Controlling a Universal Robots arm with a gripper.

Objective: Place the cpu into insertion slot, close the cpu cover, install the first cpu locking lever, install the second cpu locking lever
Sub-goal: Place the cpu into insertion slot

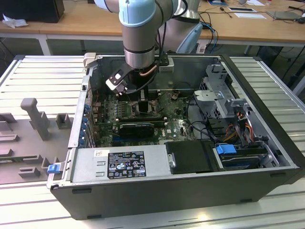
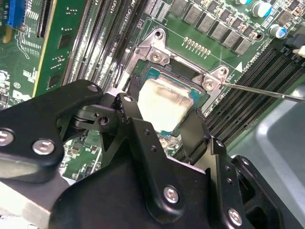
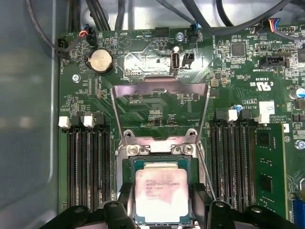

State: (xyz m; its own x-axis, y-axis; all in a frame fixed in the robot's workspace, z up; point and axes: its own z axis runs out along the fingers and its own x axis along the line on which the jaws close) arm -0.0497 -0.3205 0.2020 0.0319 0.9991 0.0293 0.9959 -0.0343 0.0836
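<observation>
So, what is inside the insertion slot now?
The cpu lies in the insertion slot, pale metal face up, with the cpu cover raised open. What lies beneath the chip is covered.

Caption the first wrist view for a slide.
The cpu lies in the insertion slot, cpu cover open, pincer at it.

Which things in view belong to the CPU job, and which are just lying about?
Job: the cpu, lying in the insertion slot; the cpu cover, flipped open; thin lever rod; the tool, over the cpu.
Lying about: memory slots, coin battery, black card, power supply, cables.
</observation>
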